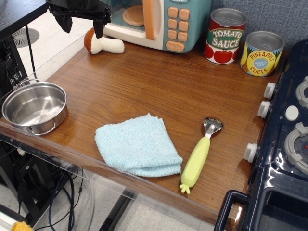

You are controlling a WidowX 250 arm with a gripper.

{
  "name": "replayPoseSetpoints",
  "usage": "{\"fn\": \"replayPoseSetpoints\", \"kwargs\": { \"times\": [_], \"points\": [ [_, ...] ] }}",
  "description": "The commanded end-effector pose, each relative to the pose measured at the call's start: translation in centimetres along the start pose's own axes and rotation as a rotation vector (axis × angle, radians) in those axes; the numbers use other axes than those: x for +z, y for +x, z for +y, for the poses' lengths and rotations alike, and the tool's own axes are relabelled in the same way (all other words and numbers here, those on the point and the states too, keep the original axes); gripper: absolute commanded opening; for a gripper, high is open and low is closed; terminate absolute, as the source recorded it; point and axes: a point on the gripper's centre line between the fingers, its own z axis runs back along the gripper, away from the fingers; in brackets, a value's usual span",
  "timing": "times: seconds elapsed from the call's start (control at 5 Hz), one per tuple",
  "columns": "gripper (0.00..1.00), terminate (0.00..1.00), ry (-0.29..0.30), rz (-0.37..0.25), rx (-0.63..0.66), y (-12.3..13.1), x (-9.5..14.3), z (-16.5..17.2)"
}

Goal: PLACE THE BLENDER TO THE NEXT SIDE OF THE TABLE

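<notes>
The blender (pixel 103 44) is a small mushroom toy with a reddish-brown cap and cream stem. It lies on its side at the back left of the dark wood table (pixel 159 86), right in front of the teal toy microwave. My black gripper (pixel 82 24) hangs open just above it, one finger (pixel 98 28) over the cap and stem, the other finger (pixel 63 21) out past the table's left edge. The gripper holds nothing.
A teal toy microwave (pixel 163 21) stands at the back. A tomato sauce can (pixel 224 36) and a pineapple can (pixel 261 53) stand at the back right. A steel pot (pixel 33 107) sits front left. A blue cloth (pixel 138 144) and yellow-green scoop (pixel 199 156) lie in front. A toy stove (pixel 284 144) is at the right.
</notes>
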Motion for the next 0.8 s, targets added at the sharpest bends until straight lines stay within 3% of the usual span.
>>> {"fn": "replayPoseSetpoints", "kwargs": {
  "times": [0.0, 0.6],
  "points": [
    [1.0, 0.0, 0.0, 0.0, 0.0, 0.0, 0.0, 0.0],
    [1.0, 0.0, 0.026, 0.029, -0.001, 3.2, -5.1, 0.3]
  ]
}}
